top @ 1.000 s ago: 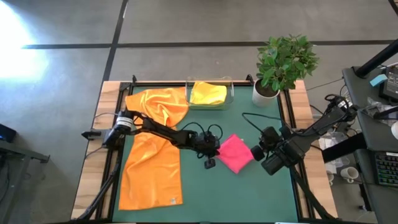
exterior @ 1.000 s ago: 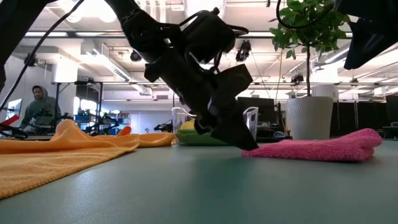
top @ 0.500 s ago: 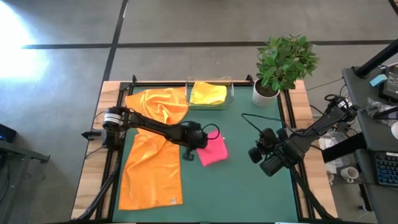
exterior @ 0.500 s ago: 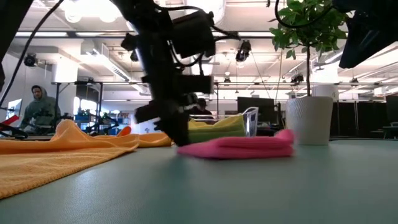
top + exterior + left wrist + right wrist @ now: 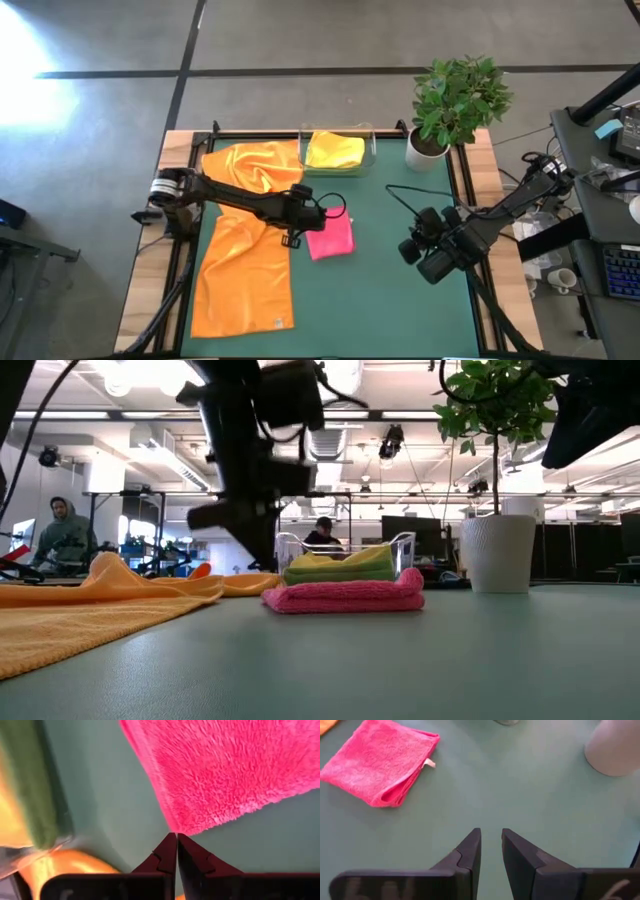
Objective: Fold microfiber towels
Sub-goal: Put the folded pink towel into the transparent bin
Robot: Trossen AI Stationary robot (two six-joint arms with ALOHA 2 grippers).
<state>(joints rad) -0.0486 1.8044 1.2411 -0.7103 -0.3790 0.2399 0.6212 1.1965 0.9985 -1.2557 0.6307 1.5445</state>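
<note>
From above, the folded hot pink towel [image 5: 331,239] lies on the green mat [image 5: 390,290] near the table's middle. The left gripper [image 5: 296,233] sits at the towel's edge nearest the big orange towel [image 5: 243,270], which is spread flat along the left side. The orange towel's far end is bunched, and the yellow towel [image 5: 334,151] rests in the clear plastic tray [image 5: 372,146] at the far edge, beside the potted plant [image 5: 456,103]. The right gripper [image 5: 408,247] hangs over bare mat, well apart from the pink towel.

At table height, the pink towel [image 5: 343,596] lies flat and neat in front of the tray [image 5: 405,550], where a lime green towel [image 5: 345,571] lies under the yellow one [image 5: 330,557]. The left gripper [image 5: 262,545] hangs just behind the pink towel's end.

The left wrist view shows its fingers [image 5: 165,855] pressed together, tips at a corner of the pink towel [image 5: 230,765]; they seem to hold nothing, though the contact is hard to judge.

The right wrist view shows its fingers [image 5: 467,852] slightly parted and empty, with the pink towel [image 5: 382,767] farther off.
</note>
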